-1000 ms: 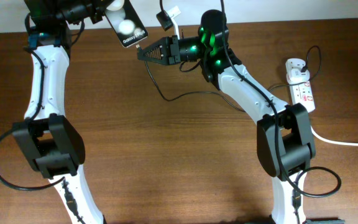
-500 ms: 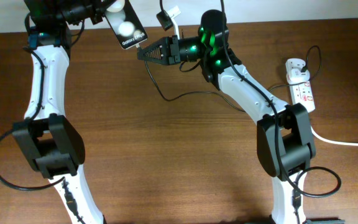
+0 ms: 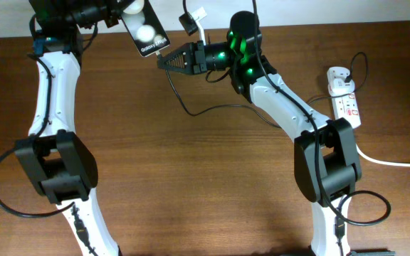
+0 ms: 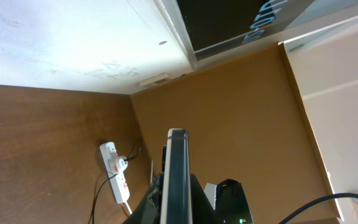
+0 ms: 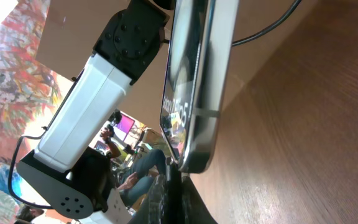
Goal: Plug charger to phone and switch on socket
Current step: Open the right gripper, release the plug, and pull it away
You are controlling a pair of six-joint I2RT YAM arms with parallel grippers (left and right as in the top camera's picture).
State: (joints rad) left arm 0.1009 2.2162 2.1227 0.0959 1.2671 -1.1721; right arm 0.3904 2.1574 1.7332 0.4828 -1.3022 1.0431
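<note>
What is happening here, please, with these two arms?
The left gripper holds the phone up in the air. The right gripper pinches the charger by its connector tip, right at the phone's lower edge; whether it is plugged in cannot be told. The socket lies apart at the right, with no gripper near it.

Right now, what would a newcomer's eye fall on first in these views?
The phone, held up by the left pincer at the overhead view's top left, its screen showing white spots. The right pincer holds the charger tip right at its lower end. The socket lies far right, apart from both arms.
</note>
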